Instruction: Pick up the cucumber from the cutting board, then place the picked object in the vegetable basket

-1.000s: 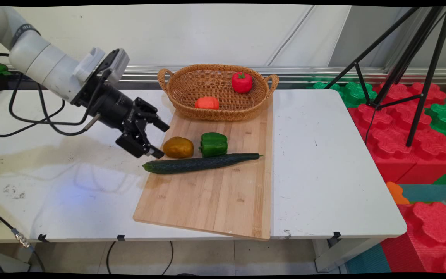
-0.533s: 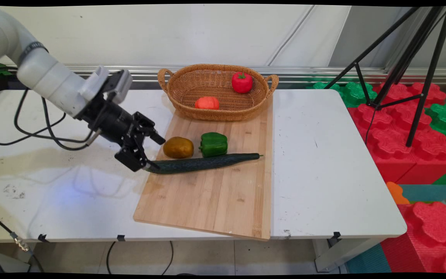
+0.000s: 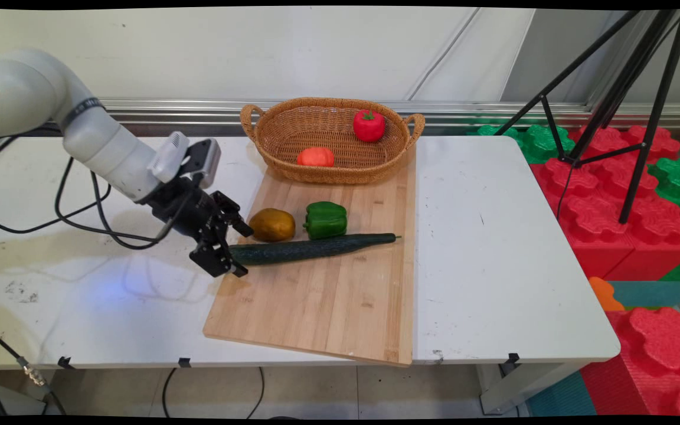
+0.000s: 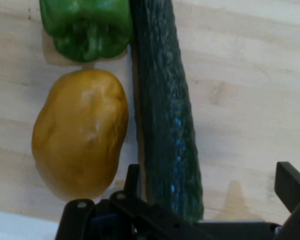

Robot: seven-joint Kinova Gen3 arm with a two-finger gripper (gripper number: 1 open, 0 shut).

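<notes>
The black two-finger gripper (image 3: pixel 235 251) sits low at the 9 o'clock edge of the pale bamboo cutting board (image 3: pixel 322 295), its jaws spread wide on either side of the blunt near end of the long dark-green cucumber (image 3: pixel 310 248) — one finger toward the basket side, the other toward the board's near side. In the hand view the gripper (image 4: pixel 210 187) shows the cucumber (image 4: pixel 165 110) running up between the fingers; whether either finger touches its skin cannot be told.

The cucumber lies across the board roughly from 9 to 3 o'clock, its thin stem end toward 3. Just beyond it, at about 12 o'clock from its gripper end, rests the yellow-brown, potato-shaped vegetable (image 3: pixel 272 224), close beside the cucumber — and next to that, toward 3 o'clock, the green bell pepper (image 3: pixel 325 219), touching or nearly touching the cucumber.

At the board's 12 o'clock end stands an oval woven wicker basket with two handles (image 3: pixel 269 141), holding a red bell pepper (image 3: pixel 369 125) and an orange-red tomato-like vegetable (image 3: pixel 316 157). All of this stands on the white worktop (image 3: pixel 493 265). A black tripod (image 3: pixel 611 106) stands past the worktop's 3 o'clock side, over red and green foam blocks (image 3: pixel 629 236).
</notes>
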